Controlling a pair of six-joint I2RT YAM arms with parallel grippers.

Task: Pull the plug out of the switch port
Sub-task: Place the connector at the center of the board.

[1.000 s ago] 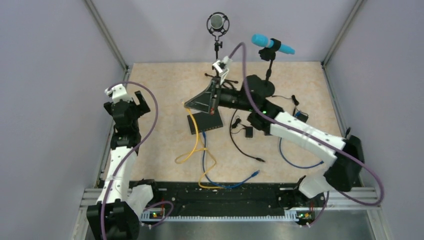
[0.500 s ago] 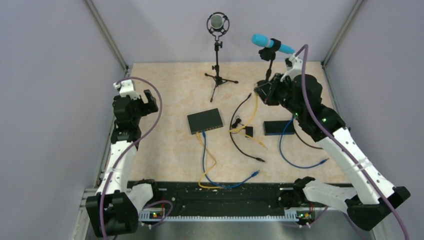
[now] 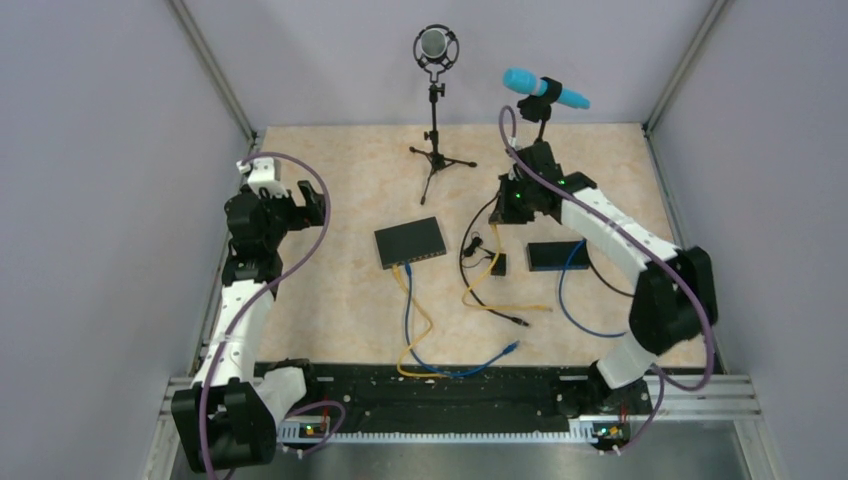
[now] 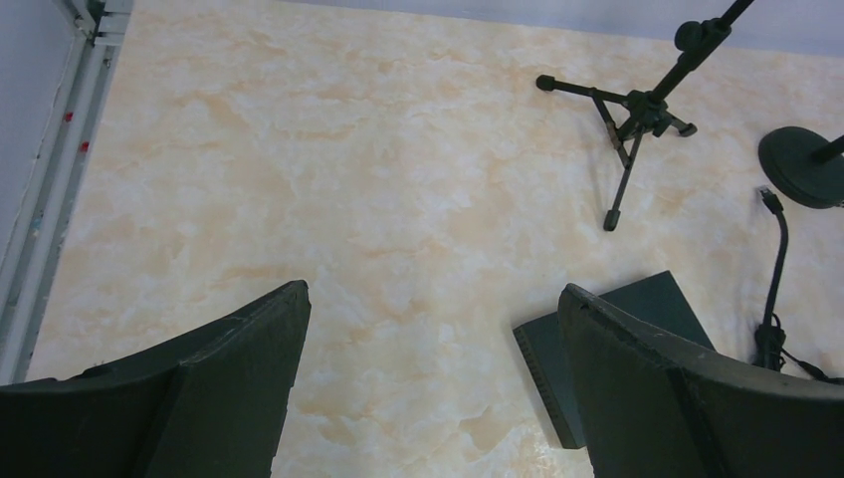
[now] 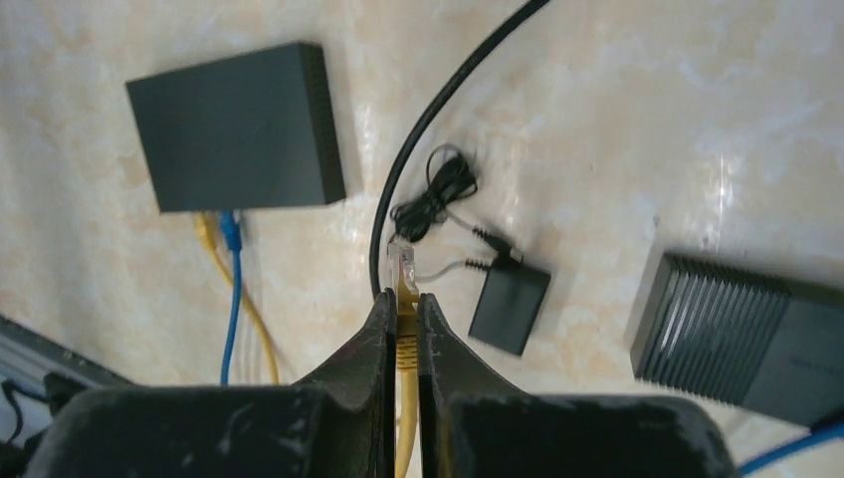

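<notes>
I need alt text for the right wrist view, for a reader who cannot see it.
The right gripper is shut on a yellow cable just behind its plug, which is in no port. On the table beyond lie a flat black switch with a blue cable plugged in, a small black adapter and a ribbed black box.

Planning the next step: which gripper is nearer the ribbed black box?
Right. The right gripper, shut on the yellow plug, hovers near the ribbed box; the open left gripper sits beyond the other box.
</notes>
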